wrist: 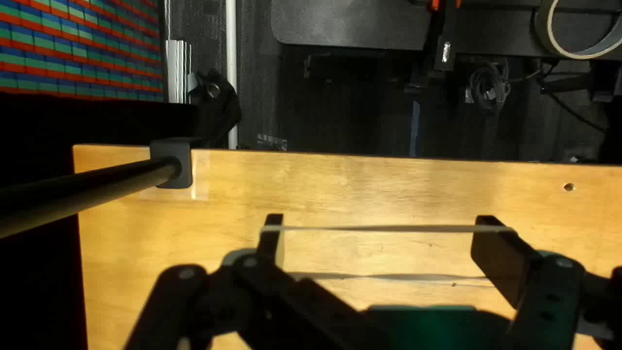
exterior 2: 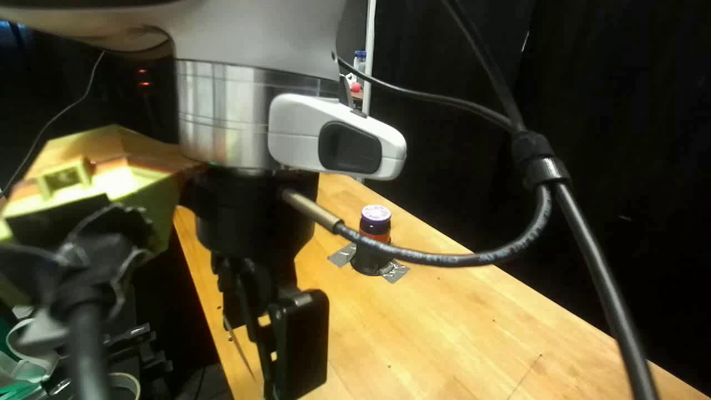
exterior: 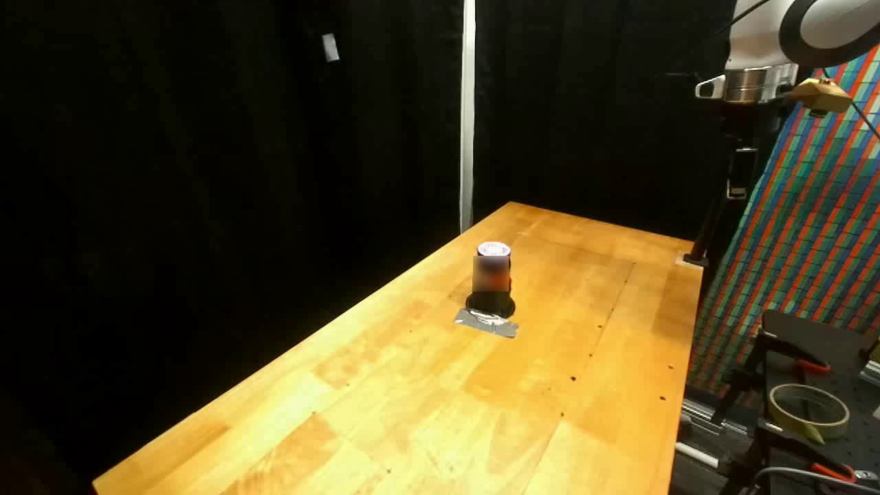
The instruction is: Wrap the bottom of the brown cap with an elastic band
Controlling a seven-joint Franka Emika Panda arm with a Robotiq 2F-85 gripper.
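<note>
The brown cap (exterior: 492, 275) is a small dark cylinder with an orange band and a white-purple top. It stands upright on a black base taped to the table, and also shows in an exterior view (exterior 2: 375, 229). My gripper (wrist: 381, 229) is open, its fingers wide apart. The elastic band (wrist: 340, 228) is stretched around both fingers as two pale strands, the lower one twisted. In an exterior view the gripper (exterior 2: 272, 347) hangs over the table's edge side, apart from the cap. The cap is out of the wrist view.
Grey tape strips (exterior: 485, 324) hold the base on the wooden table (exterior: 440, 412). A black pole (wrist: 97, 187) stands at the table corner near the gripper. A black cart (exterior: 818, 337) with a tape roll (exterior: 811, 405) is beside the table. Black curtains hang behind.
</note>
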